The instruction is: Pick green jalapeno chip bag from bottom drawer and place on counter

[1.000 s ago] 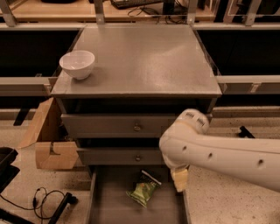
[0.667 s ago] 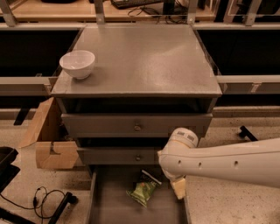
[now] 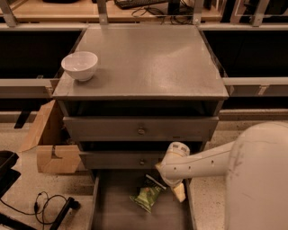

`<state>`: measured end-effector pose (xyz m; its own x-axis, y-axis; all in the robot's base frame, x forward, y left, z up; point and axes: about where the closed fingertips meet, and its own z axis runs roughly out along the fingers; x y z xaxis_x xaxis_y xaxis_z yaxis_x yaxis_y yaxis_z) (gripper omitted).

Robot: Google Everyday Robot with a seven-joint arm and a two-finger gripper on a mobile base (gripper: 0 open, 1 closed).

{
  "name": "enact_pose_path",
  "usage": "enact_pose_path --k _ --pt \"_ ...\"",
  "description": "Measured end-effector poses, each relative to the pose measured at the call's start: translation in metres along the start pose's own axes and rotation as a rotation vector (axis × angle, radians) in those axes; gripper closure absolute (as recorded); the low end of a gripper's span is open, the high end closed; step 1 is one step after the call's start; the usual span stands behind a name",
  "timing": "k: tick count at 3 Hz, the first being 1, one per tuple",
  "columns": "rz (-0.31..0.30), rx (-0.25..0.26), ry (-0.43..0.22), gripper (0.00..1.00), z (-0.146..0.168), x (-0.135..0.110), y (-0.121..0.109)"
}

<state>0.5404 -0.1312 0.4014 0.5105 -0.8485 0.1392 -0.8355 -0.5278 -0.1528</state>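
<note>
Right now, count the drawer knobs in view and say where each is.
2. One knob on the upper drawer front, one on the front below it. The gripper hangs over the bottom drawer, lower right of that knob; that drawer's own front is out of view.

Looks like a robotics lab or office-type workrm, not a home. Grey metal drawer cabinet (image 3: 180,128) w/ flat, scuffed bench (image 3: 148,58) top, white bowl (image 3: 80,65) on it. Behind: tan wooden desk (image 3: 54,10) w/ keyboard (image 3: 135,3) & loose cables (image 3: 150,11), metal rails (image 3: 256,81) alongside. Speckled hard floor (image 3: 207,204) w/ open cardboard box (image 3: 49,150) left of cabinet, black cord (image 3: 45,202) lying nearby. White robot arm (image 3: 207,164) at right, end effector (image 3: 176,188) low over the open bottom drawer (image 3: 112,211), near its right wall.
</note>
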Motion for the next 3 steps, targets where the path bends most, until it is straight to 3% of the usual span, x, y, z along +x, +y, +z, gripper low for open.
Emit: enact_pose_path --k 2,3 --pt "-0.078 -0.013 -0.031 0.0 0.036 -0.021 -0.006" --pt "-0.175 0.06 -0.109 0.0 0.093 -0.069 -0.035"
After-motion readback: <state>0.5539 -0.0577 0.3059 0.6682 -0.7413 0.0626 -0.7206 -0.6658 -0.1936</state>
